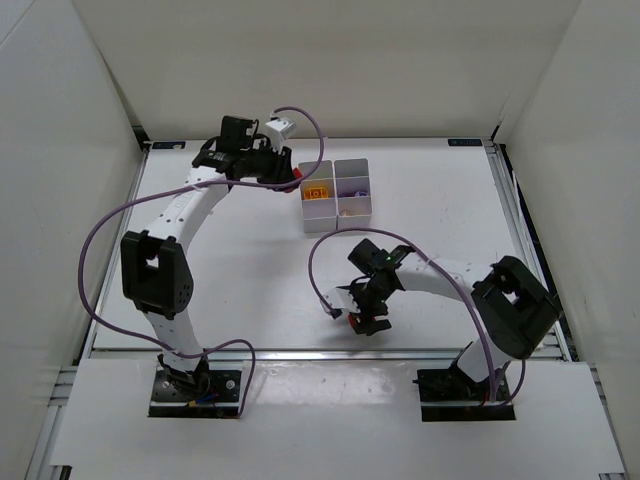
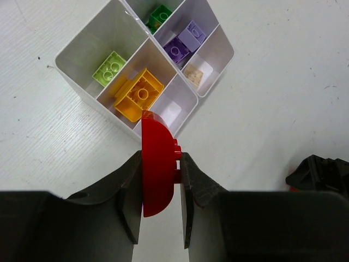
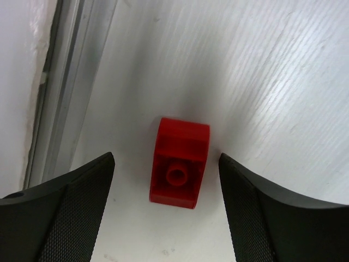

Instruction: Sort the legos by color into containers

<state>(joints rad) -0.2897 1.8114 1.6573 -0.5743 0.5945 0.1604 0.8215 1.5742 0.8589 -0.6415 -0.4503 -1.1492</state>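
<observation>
**A:** Left arm: what does it carry, and how?

**B:** The left gripper (image 2: 161, 180) is pinched on a red arched brick (image 2: 158, 164). Its pads press the studded side and the one opposite, and the curved back faces the containers (image 2: 92, 95). From where I stand the brick hangs just short of the nearest corner bin, in which I see no brick.

**A:** The other bins?

**B:** One holds a yellow-green brick (image 2: 110, 67), one an orange brick (image 2: 139, 94), and one a green brick (image 2: 159, 16). Another holds purple bricks (image 2: 184, 42), and the last a tan brick (image 2: 193, 75).

**A:** Right arm?

**B:** The right gripper (image 3: 166, 164) is spread wide over a second red brick (image 3: 180, 164). That brick lies on the table (image 3: 272, 82) close to the rail (image 3: 60, 93) at its near edge, with its hollow underside up. It sits between the fingers, a little off-centre, and touches neither.

**A:** How should such a piece handle?

**B:** I judge it light, rigid and glossy, so it won't crush under a firm squeeze but could slip or skid. The flat parallel sides are the place to take hold, because a sloped or rounded face would likely squirt out. The fingers want centring before they come together.
</observation>
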